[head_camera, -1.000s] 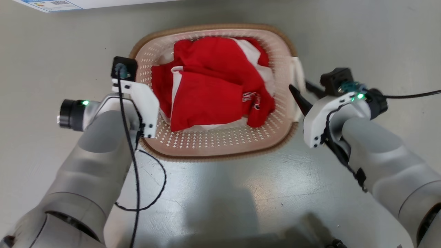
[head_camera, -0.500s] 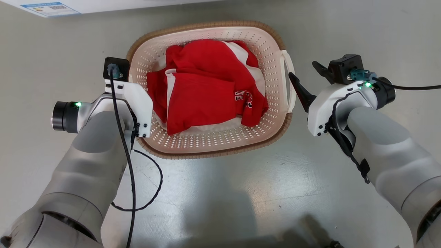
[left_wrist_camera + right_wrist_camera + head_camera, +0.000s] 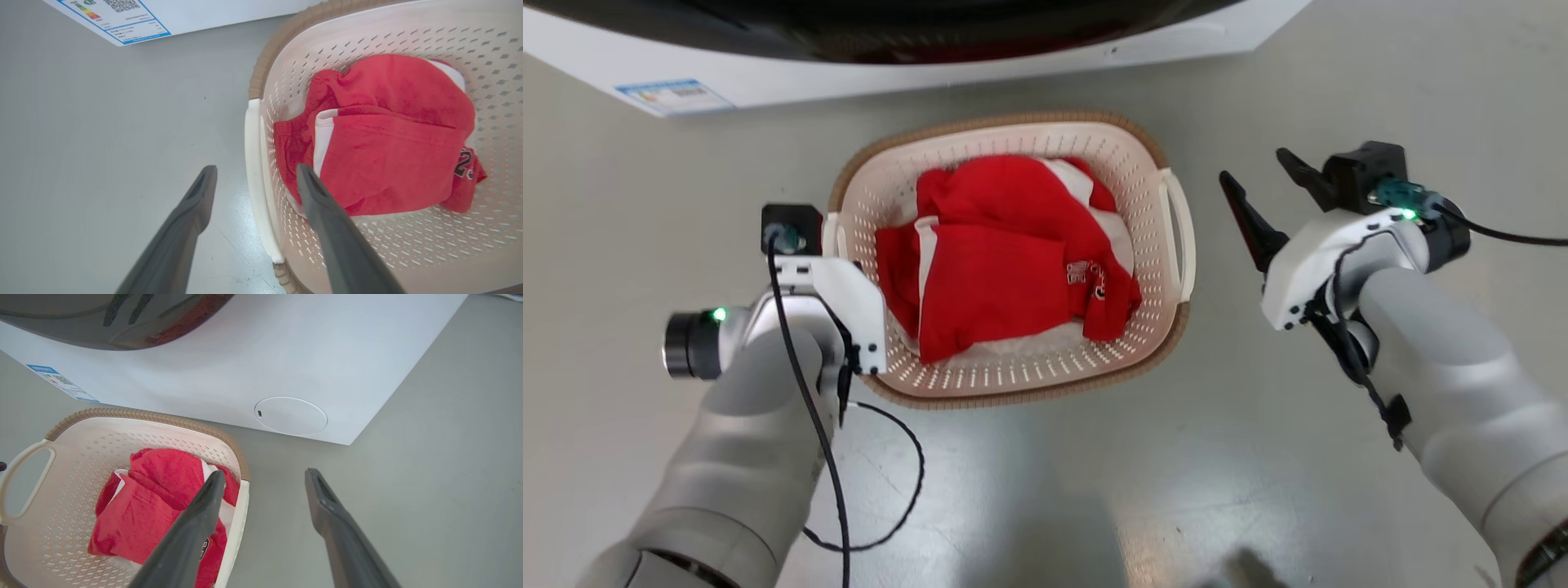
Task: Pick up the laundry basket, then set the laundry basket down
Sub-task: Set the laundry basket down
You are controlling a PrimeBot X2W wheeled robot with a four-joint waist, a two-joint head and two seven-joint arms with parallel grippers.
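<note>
Laundry basket sits on floor. L gripper spread wide over its handle, R gripper spread too, both empty. Pull away slow, don't bump it.

The washer is cut off by the head view's top edge, and its label is too small to read. There the left gripper has its fingers hidden under its own wrist mount (which also covers part of one handle of the laundry basket). The red garment buries most of a white cloth; its printed lettering is folded and unreadable. The left wrist view crops the basket at its right and bottom edges.
</note>
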